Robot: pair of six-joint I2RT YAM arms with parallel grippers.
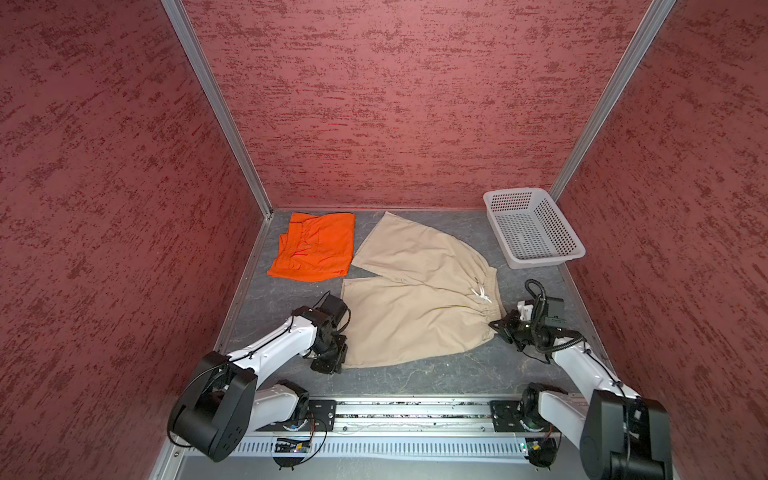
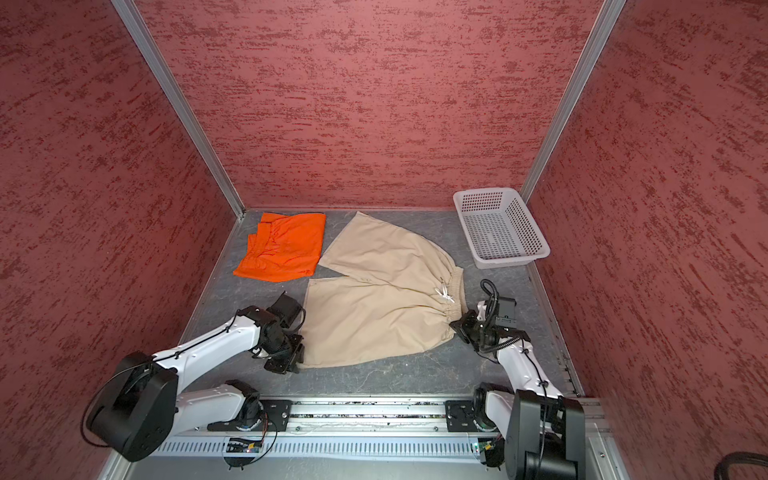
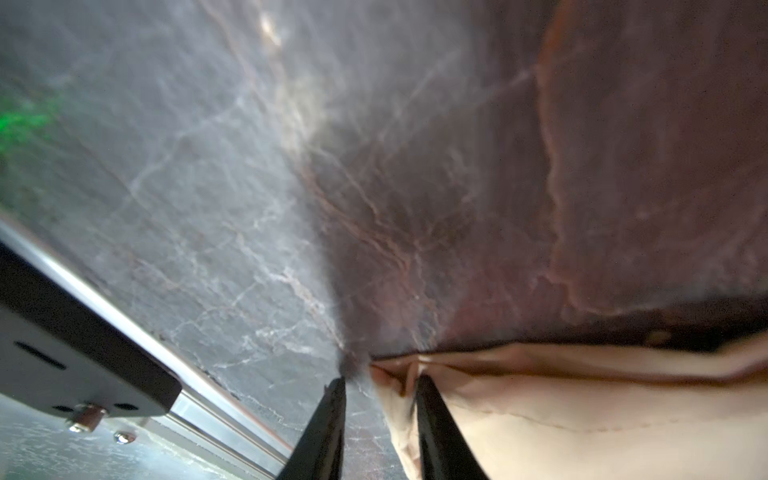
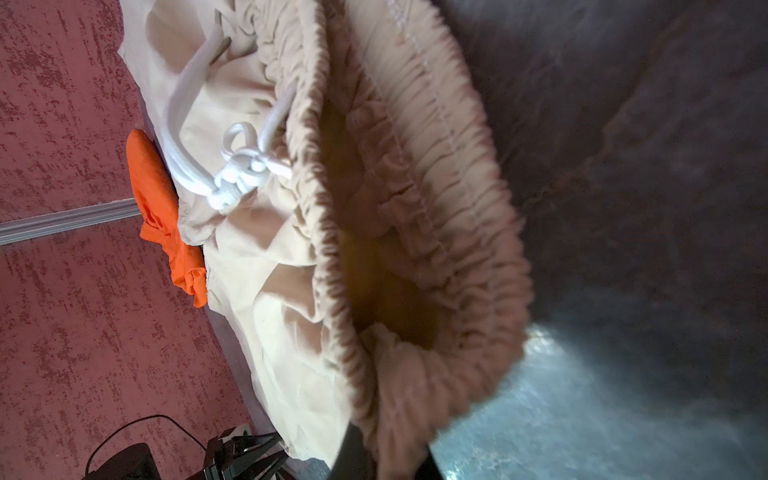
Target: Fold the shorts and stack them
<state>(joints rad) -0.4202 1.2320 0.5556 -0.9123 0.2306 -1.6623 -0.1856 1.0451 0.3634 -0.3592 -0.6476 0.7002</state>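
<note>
"Beige shorts (image 1: 415, 307): where do they lie?"

"Spread flat over the middle of the desk (image 1: 415, 378), waist toward its right edge, the two legs splayed toward the left. The nearer leg's hem corner sits closest to the near edge, and the left gripper (image 3: 380, 380) is there."

"Holding it?"

"No. In the left wrist view the jaws stand a little apart. The hem corner lies in the gap against one finger (image 3: 432, 415), with bare desk showing beside the other."

"And the right gripper (image 1: 497, 325)?"

"Clamped on the near end of the waistband (image 4: 436, 232), which bunches between its fingers. The band is gathered and elastic, and it gapes so the inside shows. A white drawstring (image 4: 232, 166) is tied in a knot on the front."

"The cloth itself?"

"Plain pale khaki, mostly smooth, with slight creases near the waist. The farther leg angles toward the far edge."

"The orange shorts (image 1: 313, 247)?"

"In the far-left corner, bright orange and wrinkled, folded to a rough rectangle. They lie just beside the farther beige hem; I cannot tell whether they touch."

"Anything else?"

"A white perforated basket (image 1: 540, 261) stands in the far-right corner."
</note>
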